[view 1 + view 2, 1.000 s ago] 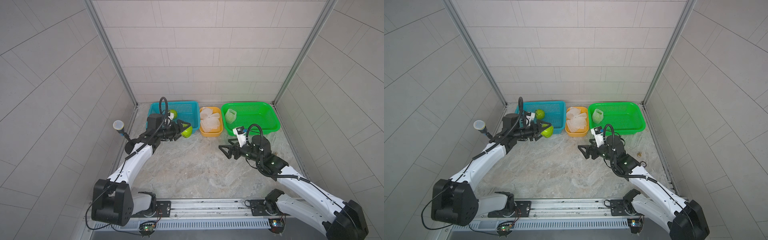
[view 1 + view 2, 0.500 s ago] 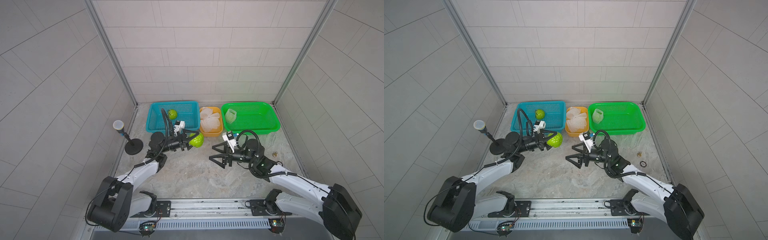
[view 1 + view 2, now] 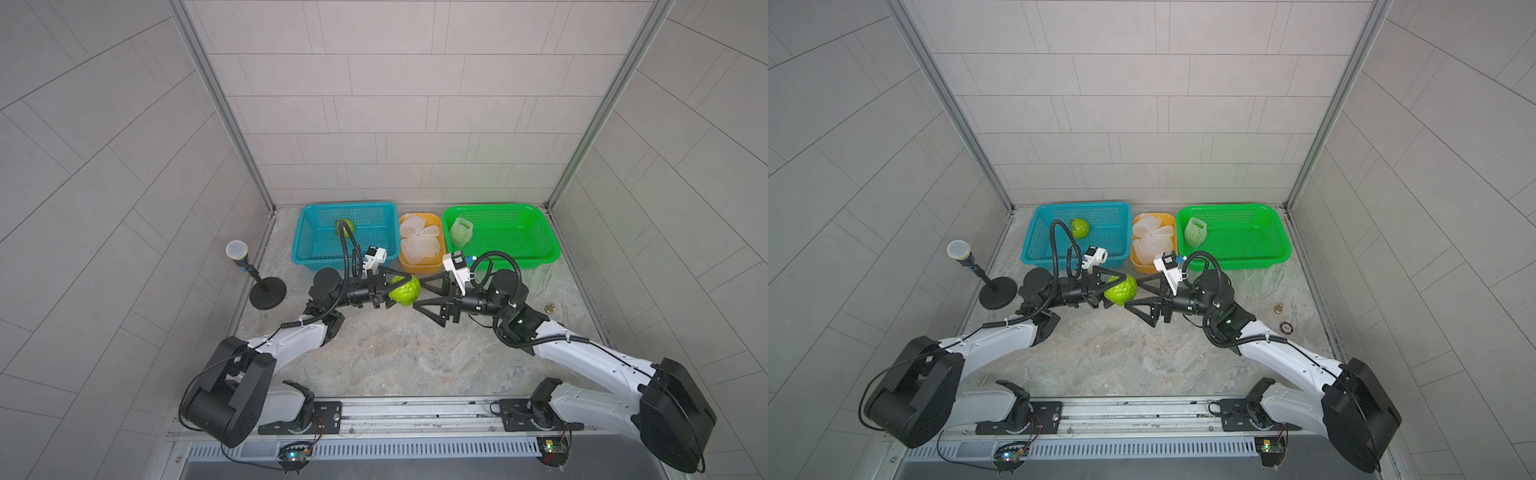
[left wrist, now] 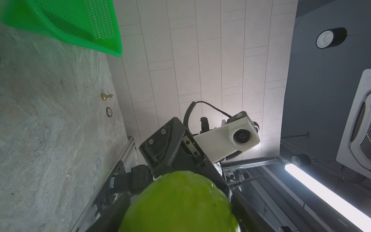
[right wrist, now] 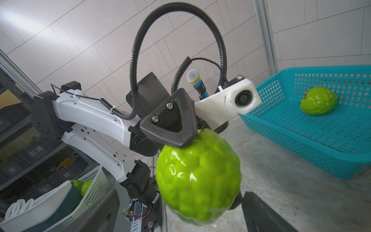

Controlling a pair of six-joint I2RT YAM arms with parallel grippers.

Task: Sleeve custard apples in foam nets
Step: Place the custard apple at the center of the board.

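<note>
1. In both top views, the left gripper (image 3: 397,291) is clamped on a custard apple (image 3: 405,291) at frame centre, above the stone table (image 3: 395,353). The right gripper (image 3: 417,295) faces it from the right with its jaws spread wide. Its tips are just beside the fruit and grasp nothing. Toward the back wall, a second custard apple (image 3: 345,226) lies in the blue basket (image 3: 303,249). Loose foam nets (image 3: 419,241) fill the orange basket (image 3: 417,268). A netted fruit (image 3: 461,230) sits at the left end of the green basket (image 3: 507,237).
2. In the left wrist view, the held custard apple (image 4: 180,202) fills the bottom centre, blurred by closeness. One of the right gripper's fingers (image 4: 166,148) stands just above it in the frame. A corner of the green basket (image 4: 80,24) shows at upper left.
3. In the right wrist view, the custard apple (image 5: 198,174) hangs at centre, with a finger of the left gripper (image 5: 170,124) pressed on its top. The right gripper's own fingers (image 5: 261,215) show at the lower edge, set wide on either side of the fruit. The second custard apple (image 5: 318,103) rests in the blue basket (image 5: 301,144) at the right.
</note>
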